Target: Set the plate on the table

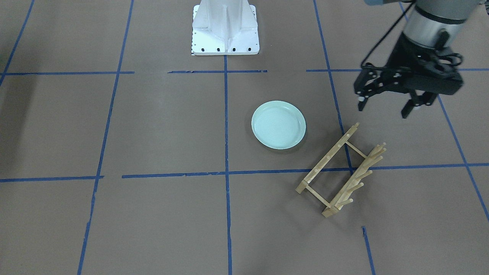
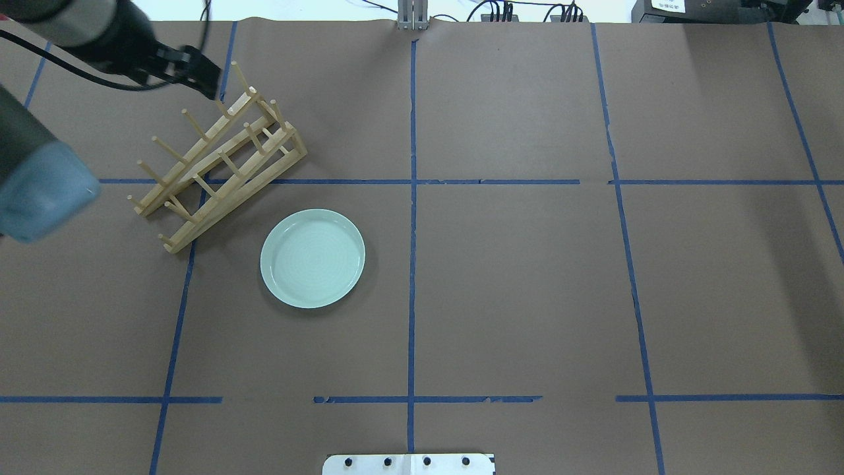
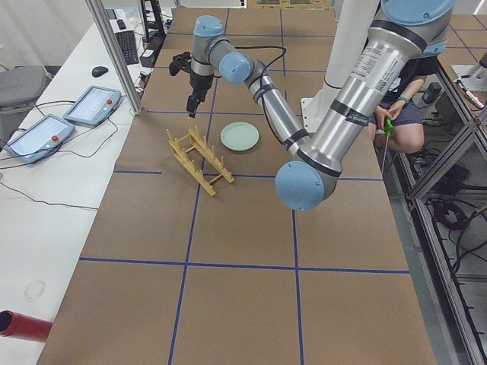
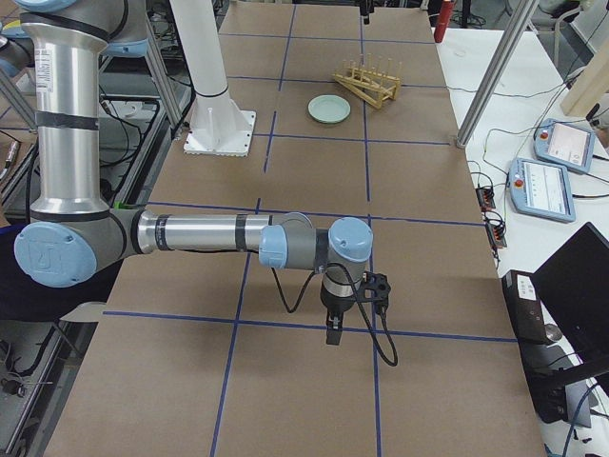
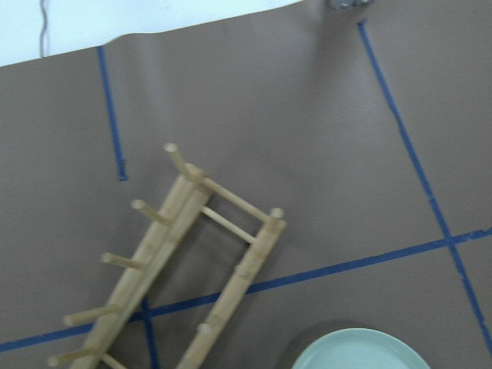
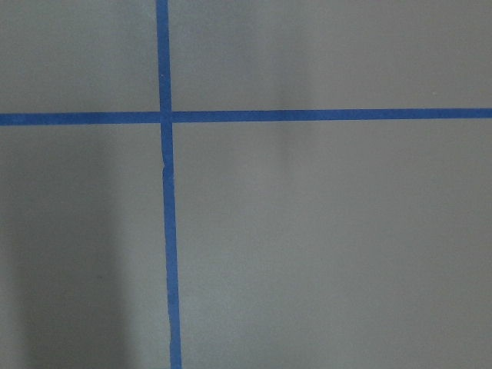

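Observation:
The pale mint-green plate (image 1: 279, 125) lies flat on the brown paper table (image 1: 153, 122), near the middle and a little to my left. It also shows in the overhead view (image 2: 312, 258) and at the bottom edge of the left wrist view (image 5: 361, 350). My left gripper (image 1: 384, 105) is open and empty. It is raised above the table near the wooden rack (image 1: 342, 172), apart from the plate. My right gripper (image 4: 330, 333) shows only in the exterior right view, low over bare table far from the plate. I cannot tell whether it is open or shut.
The light wooden peg rack (image 2: 221, 158) lies at an angle across a blue tape line, just left of the plate. The white robot base (image 1: 225, 34) stands at the table's near edge. Tablets (image 3: 84, 106) lie on the side bench.

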`<state>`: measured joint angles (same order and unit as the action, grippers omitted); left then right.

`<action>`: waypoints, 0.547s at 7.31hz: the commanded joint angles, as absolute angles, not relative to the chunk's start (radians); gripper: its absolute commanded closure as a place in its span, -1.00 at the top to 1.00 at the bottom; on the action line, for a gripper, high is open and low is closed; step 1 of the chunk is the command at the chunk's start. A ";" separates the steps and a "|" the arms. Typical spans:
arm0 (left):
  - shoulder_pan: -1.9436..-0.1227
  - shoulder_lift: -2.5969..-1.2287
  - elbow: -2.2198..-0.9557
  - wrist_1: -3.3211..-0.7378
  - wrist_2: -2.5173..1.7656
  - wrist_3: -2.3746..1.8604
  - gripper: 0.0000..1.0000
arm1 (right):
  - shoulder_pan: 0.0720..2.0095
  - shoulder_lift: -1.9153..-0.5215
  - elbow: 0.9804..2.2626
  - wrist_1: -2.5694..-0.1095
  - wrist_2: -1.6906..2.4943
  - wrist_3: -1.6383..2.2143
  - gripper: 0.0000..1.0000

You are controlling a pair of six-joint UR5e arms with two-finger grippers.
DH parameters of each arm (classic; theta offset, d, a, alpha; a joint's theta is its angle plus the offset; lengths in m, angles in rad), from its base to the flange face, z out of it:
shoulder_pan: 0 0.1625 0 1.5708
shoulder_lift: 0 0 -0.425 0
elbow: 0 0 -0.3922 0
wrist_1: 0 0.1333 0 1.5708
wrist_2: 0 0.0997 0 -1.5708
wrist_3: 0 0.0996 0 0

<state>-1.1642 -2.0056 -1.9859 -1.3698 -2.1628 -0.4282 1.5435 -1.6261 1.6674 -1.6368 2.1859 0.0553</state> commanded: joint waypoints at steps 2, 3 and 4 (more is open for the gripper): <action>-1.467 -1.623 -1.849 -1.517 -2.296 0.057 1.00 | 1.543 -1.626 1.667 -1.637 2.186 0.055 1.00; -1.521 -1.515 -1.786 -1.655 -2.296 0.069 1.00 | 1.543 -1.626 1.667 -1.637 2.186 0.055 1.00; -1.551 -1.444 -1.708 -1.760 -2.302 0.069 1.00 | 1.543 -1.626 1.667 -1.638 2.186 0.055 1.00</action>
<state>-1.4956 -1.5546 -1.7985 -1.6201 -2.2951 0.0428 1.5435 -1.6260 1.6675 -1.6370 2.1859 0.0554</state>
